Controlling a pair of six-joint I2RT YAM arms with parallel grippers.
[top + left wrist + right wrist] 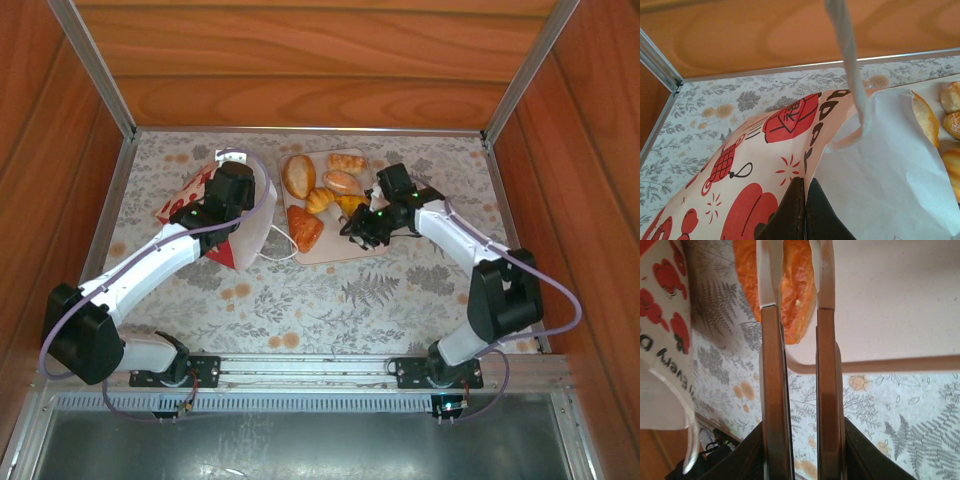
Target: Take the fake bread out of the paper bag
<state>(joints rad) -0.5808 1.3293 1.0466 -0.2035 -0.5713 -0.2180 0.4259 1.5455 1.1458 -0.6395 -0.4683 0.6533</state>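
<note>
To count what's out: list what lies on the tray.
At least six fake breads lie on the tray: roll, croissant, loaf, oval pastries. The right gripper covers its right part; anything beneath is hidden.

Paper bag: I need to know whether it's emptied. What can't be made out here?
- Inside of the paper bag: hidden by its own walls in the top and left wrist views.
- Tips of the right gripper's tongs: cut off by the right wrist view's top edge; grip on the bread unclear.
</note>
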